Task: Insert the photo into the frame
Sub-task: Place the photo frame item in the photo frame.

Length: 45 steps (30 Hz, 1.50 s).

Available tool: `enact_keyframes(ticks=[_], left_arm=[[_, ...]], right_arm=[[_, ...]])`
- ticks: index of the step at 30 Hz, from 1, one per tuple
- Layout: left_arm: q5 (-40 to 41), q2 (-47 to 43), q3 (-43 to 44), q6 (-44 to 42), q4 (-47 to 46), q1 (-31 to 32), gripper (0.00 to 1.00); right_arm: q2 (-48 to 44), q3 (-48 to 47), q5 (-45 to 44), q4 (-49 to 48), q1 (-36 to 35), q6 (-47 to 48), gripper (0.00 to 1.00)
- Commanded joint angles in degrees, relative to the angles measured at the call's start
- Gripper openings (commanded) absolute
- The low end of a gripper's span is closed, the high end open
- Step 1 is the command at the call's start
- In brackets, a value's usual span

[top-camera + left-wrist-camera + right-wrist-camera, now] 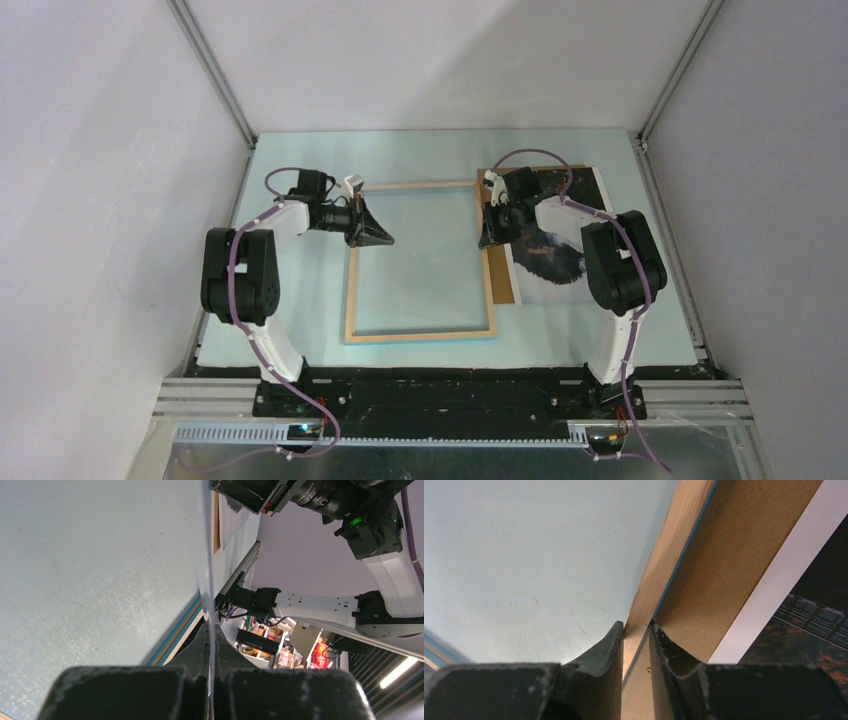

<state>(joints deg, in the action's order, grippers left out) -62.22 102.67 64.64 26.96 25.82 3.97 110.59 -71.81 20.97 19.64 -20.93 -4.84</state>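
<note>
Right wrist, frame (665,555) rail between fingers (603,646)

Pale wood frame (420,334) flashing a bright blue edge, plain brown backing board (502,280), photo (550,255) dark with white streak, white border, orange flecks, pale blue-green table (310,290).

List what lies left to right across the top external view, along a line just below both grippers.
left arm → the frame → brown backing board → the photo → right arm
</note>
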Motion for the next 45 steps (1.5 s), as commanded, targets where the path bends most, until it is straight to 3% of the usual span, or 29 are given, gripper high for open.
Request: enact_keyframes(ticks=[1,45], left_arm=[[-3.4,-2.5,1.1,0.5,-1.4,1.2,0.00],[12.7,5.6,-4.3,-7.5,-0.6,1.8,0.00]], right_arm=[[0.2,-1.1,0.0,-0.3,-1.0,2.2,0.22],[0.8,-1.0,0.2,-0.2,-1.1,2.3,0.21]])
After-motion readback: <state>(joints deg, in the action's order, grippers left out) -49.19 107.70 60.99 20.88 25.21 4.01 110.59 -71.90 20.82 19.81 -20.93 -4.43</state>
